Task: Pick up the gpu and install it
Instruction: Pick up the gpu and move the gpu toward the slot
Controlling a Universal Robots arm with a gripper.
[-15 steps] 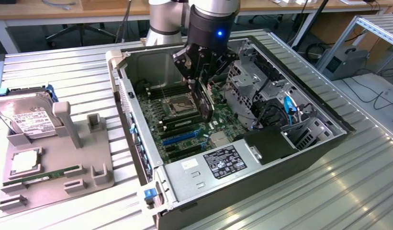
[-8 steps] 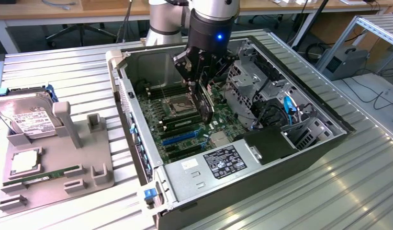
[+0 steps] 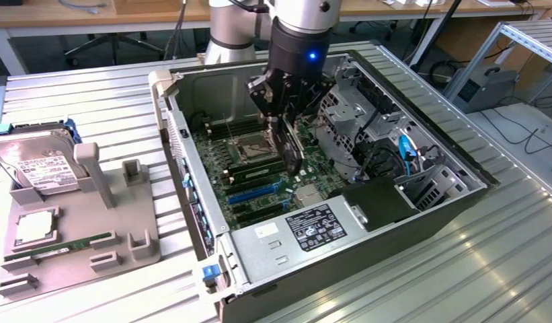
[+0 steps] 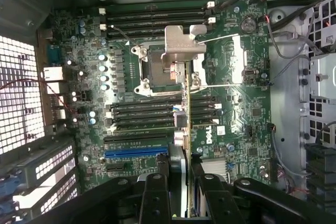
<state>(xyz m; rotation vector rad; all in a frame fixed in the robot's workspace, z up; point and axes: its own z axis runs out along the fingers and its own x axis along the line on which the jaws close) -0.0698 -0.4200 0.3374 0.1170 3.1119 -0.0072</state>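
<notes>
The gpu [image 3: 292, 151] hangs on edge inside the open computer case [image 3: 195, 222], a thin dark card above the green motherboard [image 3: 243, 176]. My gripper [image 3: 282, 116] is shut on its upper edge. In the wrist view the gpu [image 4: 187, 121] shows edge-on between my two black fingers [image 4: 156, 195]. Its silvery end bracket [image 4: 184, 43] is at the far end, over the processor socket [image 4: 155, 69]. The card is above the board, near the black memory slots [image 4: 142, 114] and the blue slot [image 4: 136, 152]. Whether it touches the board I cannot tell.
The case's metal drive cage [image 3: 361, 111], black cables [image 3: 383, 161] and power supply [image 3: 302, 232] crowd the exterior view's right and front. Outside, at the exterior view's left, a grey fixture [image 3: 123, 229] holds a silver hard drive [image 3: 38, 168] and a green memory stick [image 3: 74, 243].
</notes>
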